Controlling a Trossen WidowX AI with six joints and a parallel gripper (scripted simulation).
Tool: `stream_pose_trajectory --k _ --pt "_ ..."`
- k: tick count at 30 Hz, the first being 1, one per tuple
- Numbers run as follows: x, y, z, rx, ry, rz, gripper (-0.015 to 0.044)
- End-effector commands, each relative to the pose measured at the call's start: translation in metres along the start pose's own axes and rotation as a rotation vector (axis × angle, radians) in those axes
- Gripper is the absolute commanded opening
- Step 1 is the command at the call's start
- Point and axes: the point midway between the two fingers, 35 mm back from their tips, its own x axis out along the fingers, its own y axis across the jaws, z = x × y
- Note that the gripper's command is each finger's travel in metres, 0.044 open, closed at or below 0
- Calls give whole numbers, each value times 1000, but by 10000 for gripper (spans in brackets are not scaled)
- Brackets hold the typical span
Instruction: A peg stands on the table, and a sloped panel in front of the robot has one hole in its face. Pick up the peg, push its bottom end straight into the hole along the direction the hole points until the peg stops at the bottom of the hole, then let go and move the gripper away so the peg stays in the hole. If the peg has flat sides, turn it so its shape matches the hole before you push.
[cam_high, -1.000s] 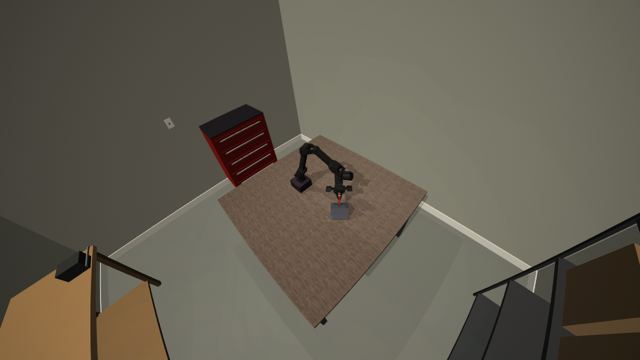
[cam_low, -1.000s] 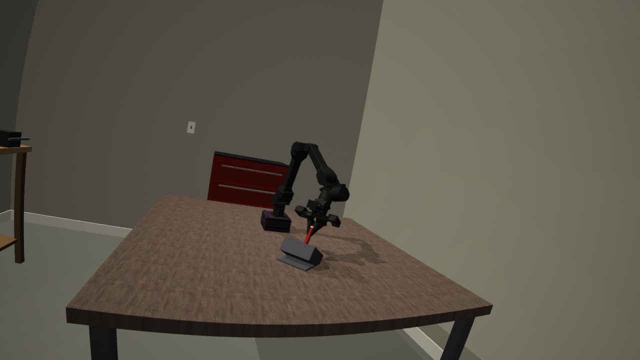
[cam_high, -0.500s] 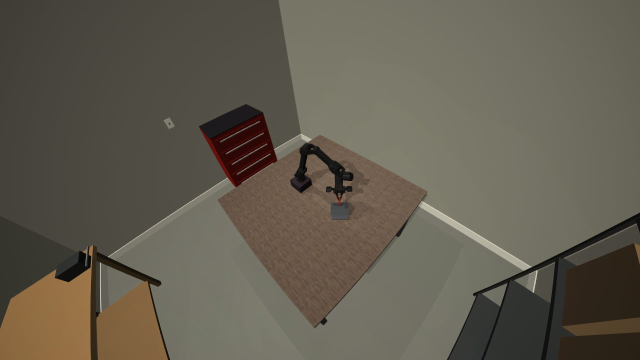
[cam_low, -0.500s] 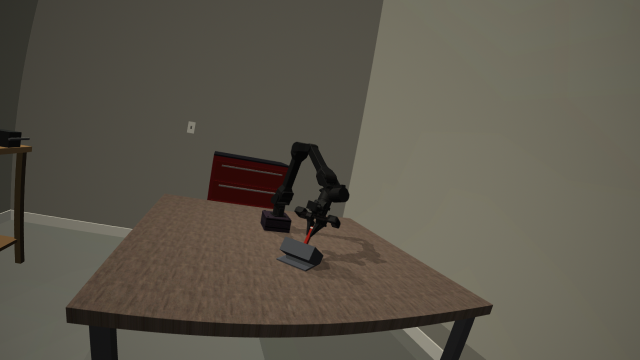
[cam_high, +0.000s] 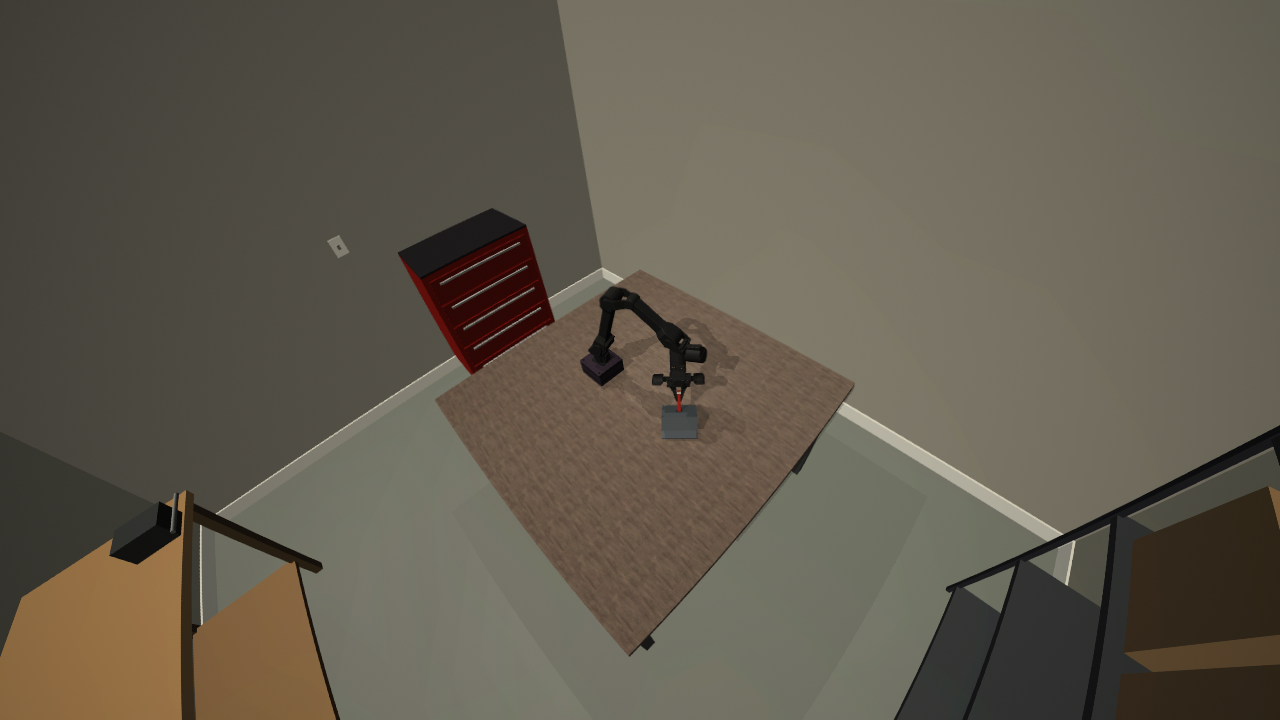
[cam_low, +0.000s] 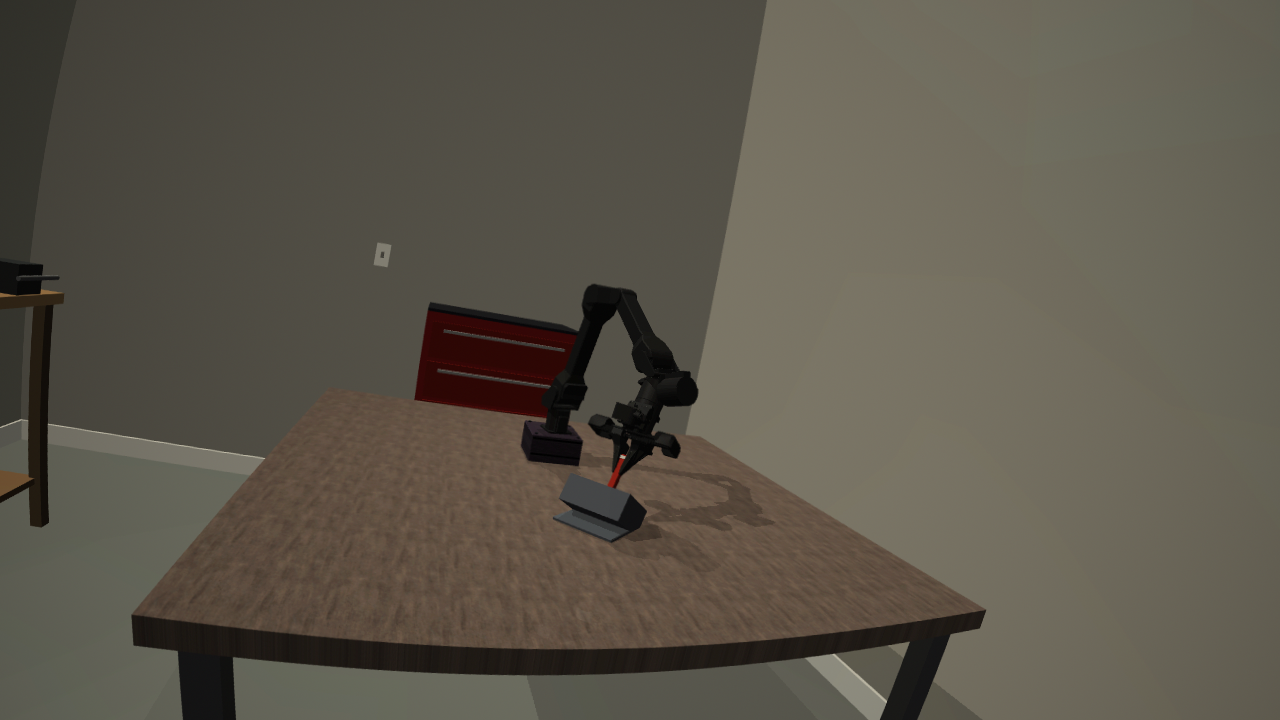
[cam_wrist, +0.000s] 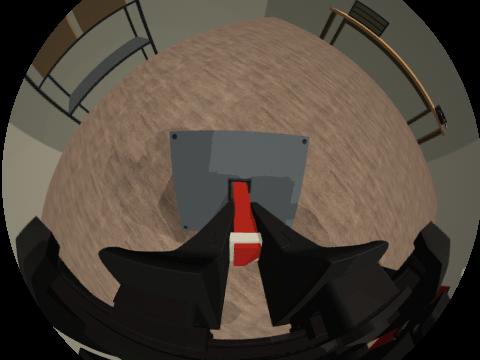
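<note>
1. A black arm (cam_high: 640, 317) is arching from its base (cam_high: 601, 367) on the brown table (cam_high: 572, 501) and reaching down toward a grey sloped panel (cam_high: 679, 422).
2. The gripper (cam_high: 678, 391) is pointing down just above the panel and clamping a thin red peg (cam_high: 678, 400), whose lower end is at the hole in the panel's face.
3. A red drawer cabinet (cam_high: 478, 291) is standing against the wall beside the table's far corner.
4. The arm's shadow is falling on the table to the right of the gripper.
</note>
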Motion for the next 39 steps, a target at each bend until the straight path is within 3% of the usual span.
stream_pose_trajectory --k 1,39 --pt "2 -1 -2 -7 5 -3 0" --pt "15 -1 1 -7 4 -3 0"
